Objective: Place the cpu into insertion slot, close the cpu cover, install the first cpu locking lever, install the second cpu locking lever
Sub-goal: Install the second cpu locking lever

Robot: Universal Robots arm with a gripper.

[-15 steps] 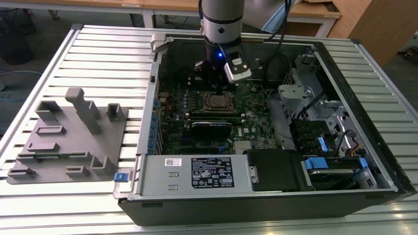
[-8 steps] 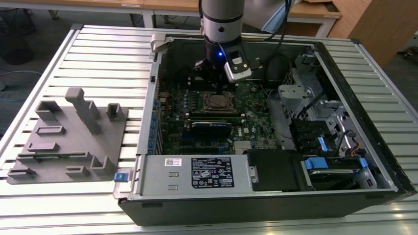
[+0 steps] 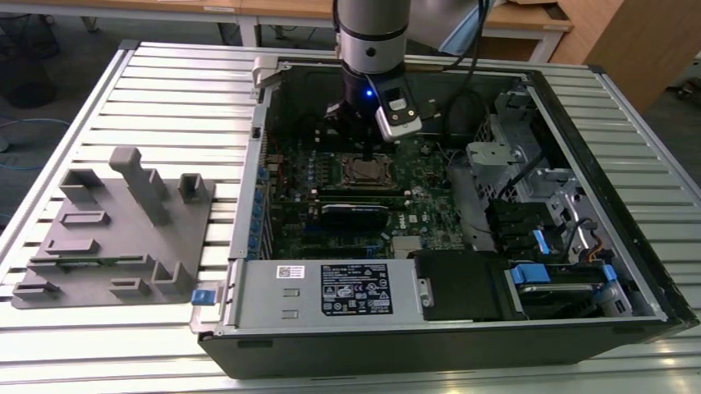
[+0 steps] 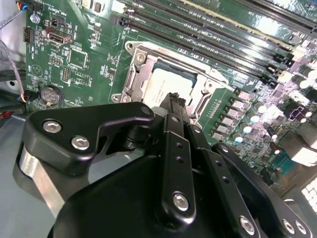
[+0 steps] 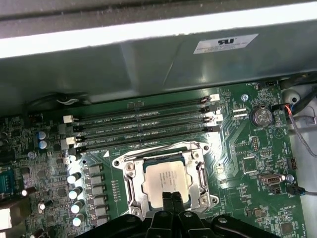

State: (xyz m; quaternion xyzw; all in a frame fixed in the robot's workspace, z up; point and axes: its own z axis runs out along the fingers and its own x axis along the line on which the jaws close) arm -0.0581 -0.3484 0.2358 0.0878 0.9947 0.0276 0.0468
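Observation:
The cpu [image 5: 166, 181] lies flat in the insertion slot, dull silver face up, and the slot's pin field is hidden under it. The cpu cover [image 5: 131, 184], a silvery frame, lies down around the chip in both wrist views, cpu [image 4: 166, 85] and cover [image 4: 132, 79]. My gripper [image 5: 171, 199] is shut with nothing between its black fingers. Its tips hang just over the chip's near edge, also seen in the second wrist view as the gripper [image 4: 176, 100]. In the exterior view the gripper [image 3: 365, 153] stands straight above the cpu [image 3: 365, 171] inside the open computer case.
The green motherboard [image 3: 422, 182] lies in the case, with long black memory slots [image 5: 143, 124] beside the socket. A black card [image 3: 353, 215], a drive cage [image 3: 515, 164] and a power supply [image 3: 328, 289] crowd around. A grey fixture [image 3: 121, 230] sits on the slatted table at the exterior view's left.

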